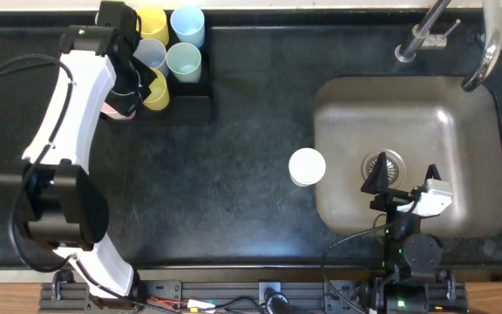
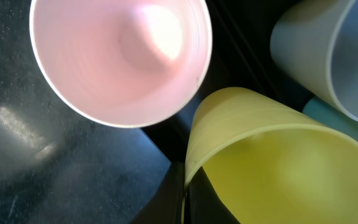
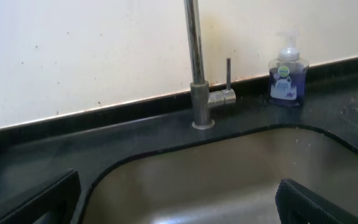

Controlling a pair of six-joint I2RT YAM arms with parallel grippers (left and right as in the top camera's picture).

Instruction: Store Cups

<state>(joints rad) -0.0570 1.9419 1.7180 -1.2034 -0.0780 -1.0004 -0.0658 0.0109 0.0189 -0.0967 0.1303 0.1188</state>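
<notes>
A black tray [image 1: 194, 109] at the counter's back left holds several upright cups: yellow [image 1: 151, 19], blue [image 1: 187, 24], pale grey-blue [image 1: 151, 54] and teal [image 1: 184, 61]. My left gripper [image 1: 145, 87] is at the tray's near left corner, shut on the rim of a tilted yellow cup [image 1: 157, 89] [image 2: 278, 162]. In the left wrist view, one dark finger [image 2: 166, 199] lies against the cup's outer wall. A pink cup [image 2: 120, 59] stands open-side up beside it, mostly under the arm in the top view. A white cup [image 1: 307, 166] stands on the counter beside the sink. My right gripper [image 1: 403, 179] [image 3: 179, 205] hangs open over the sink [image 1: 469, 113].
A faucet [image 3: 194, 62] rises behind the steel sink, with a blue soap bottle [image 3: 288, 78] on the back ledge to its right. Dark counter stretches between the tray and the sink. The drain [image 1: 382, 163] sits just ahead of my right gripper.
</notes>
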